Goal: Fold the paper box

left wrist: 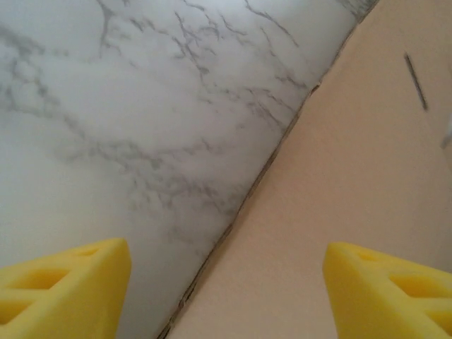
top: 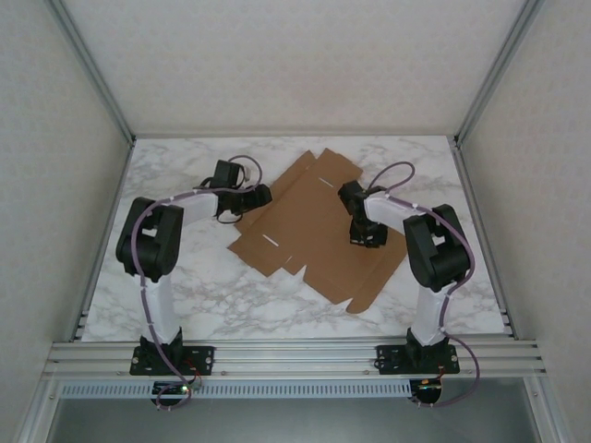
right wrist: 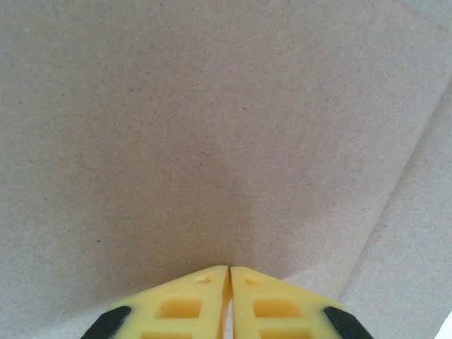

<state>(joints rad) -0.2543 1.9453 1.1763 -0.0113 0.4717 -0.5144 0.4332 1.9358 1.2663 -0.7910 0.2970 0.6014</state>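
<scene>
Paper box [top: 319, 231]: an unfolded brown die-cut sheet, lying flat on the marble tabletop [top: 185, 286] and turned at an angle to the table edges. Its flaps and tabs are spread out and none is raised.
Left gripper [top: 261, 196]: at the box's left edge, about midway along it. The jaws are spread wide and hold nothing.
Left gripper, wrist view [left wrist: 226, 282]: the two yellow fingers [left wrist: 63, 289] stand far apart. One is over the marble [left wrist: 141, 141] and the other over the cardboard [left wrist: 353, 176], with the sheet's edge running between them.
Slot [left wrist: 417, 81]: a thin dark cut in the cardboard, beyond the finger on the box side.
Right gripper [top: 367, 238]: over the box's right half, inside its outline and pointing down at the sheet.
Right gripper, wrist view [right wrist: 228, 272]: the yellow fingertips are pressed together with nothing between them. They sit right at the plain cardboard panel [right wrist: 212, 127], where their shadow meets them.
Crease [right wrist: 395, 198]: a fold line in the panel, running just right of the closed tips.
</scene>
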